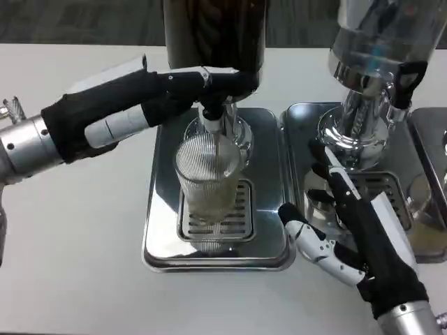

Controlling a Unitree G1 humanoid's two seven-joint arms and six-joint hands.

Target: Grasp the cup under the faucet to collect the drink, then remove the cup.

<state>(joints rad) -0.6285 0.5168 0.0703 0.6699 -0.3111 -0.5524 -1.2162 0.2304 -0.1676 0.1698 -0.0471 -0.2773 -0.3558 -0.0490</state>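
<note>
At the left we see the left hand [183, 89] reaching in from the left across the white counter [70, 223], its fingers resting on the lever at the faucet [211, 118] of the dark dispenser [213, 31]; it seems to press rather than grasp, and we cannot tell how its fingers close there. Just below the faucet the ribbed clear cup [206, 181] stands upright on the grate of the steel drip tray [160, 237], mouth up, long axis vertical, with a thin stream running into it and pale drink filling roughly its lower part. To the right sits a second dispenser [370, 70] on its own tray [300, 139]. Near its front edge the right hand [332, 237] is released, fingers spread, holding nothing and lying a little apart from the cup. We judge the task to be in its filling stage: the drink is being collected, but the cup is in neither hand, so grasping it, stopping the flow and drawing it out from under the faucet remain.
</note>
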